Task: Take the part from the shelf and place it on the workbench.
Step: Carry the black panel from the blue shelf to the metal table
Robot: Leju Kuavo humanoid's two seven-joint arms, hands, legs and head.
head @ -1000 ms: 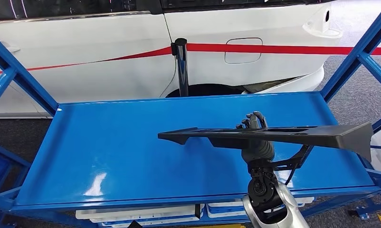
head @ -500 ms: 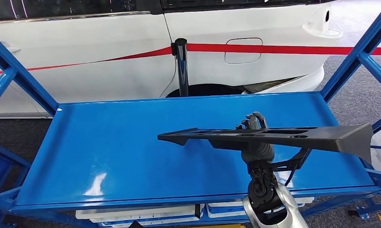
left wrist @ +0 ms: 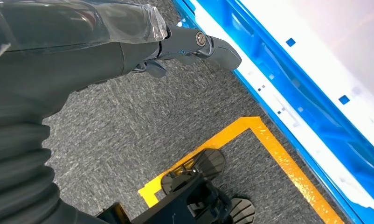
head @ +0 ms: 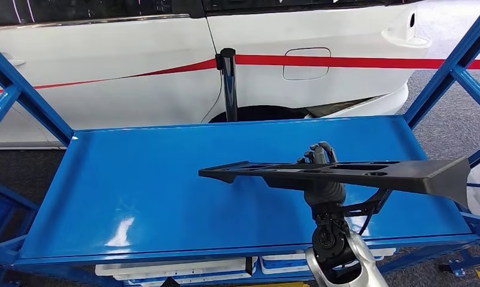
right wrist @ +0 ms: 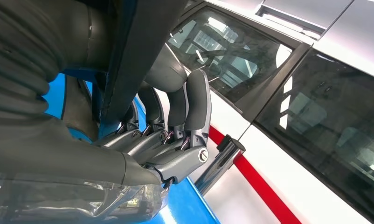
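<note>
We recorded the right hand [head: 321, 173] with its fingers [right wrist: 194, 107] wrapped around the long black part [head: 345, 172], clamped on it near its middle. The part was held level above the blue shelf [head: 166, 179], clear of the surface, over the right half, its wide end reaching past the shelf's right edge. The left hand [left wrist: 129, 46] hung over grey carpet [left wrist: 110, 135]; whether its fingers were apart or together we could not tell. A white car [head: 136, 60] stood beyond the shelf's far edge.
</note>
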